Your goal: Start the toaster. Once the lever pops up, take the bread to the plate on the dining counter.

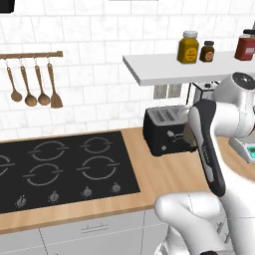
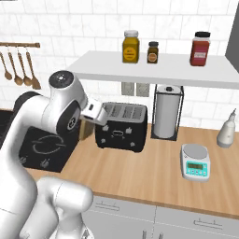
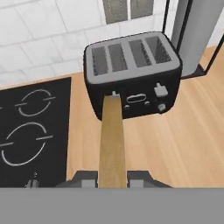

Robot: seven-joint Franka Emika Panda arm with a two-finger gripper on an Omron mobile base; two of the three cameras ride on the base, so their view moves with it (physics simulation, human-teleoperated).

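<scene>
Clamped on the bread (image 3: 112, 144), my end effector (image 3: 112, 180) held the brown slice edge-on between its fingers, its long axis running straight out toward the toaster (image 3: 132, 74). I hung above the light-wood bench (image 2: 140, 172), with white tile on the wall behind. Nearest stood the black toaster, slots up and controls facing me. A black hob (image 1: 60, 169) lay to its left, a paper-towel holder (image 2: 167, 112) to its right, a small scale (image 2: 195, 162) beyond. Overhead, a white shelf (image 2: 154, 70) carried jars; wooden spoons (image 1: 32, 84) hung from a rail.
</scene>
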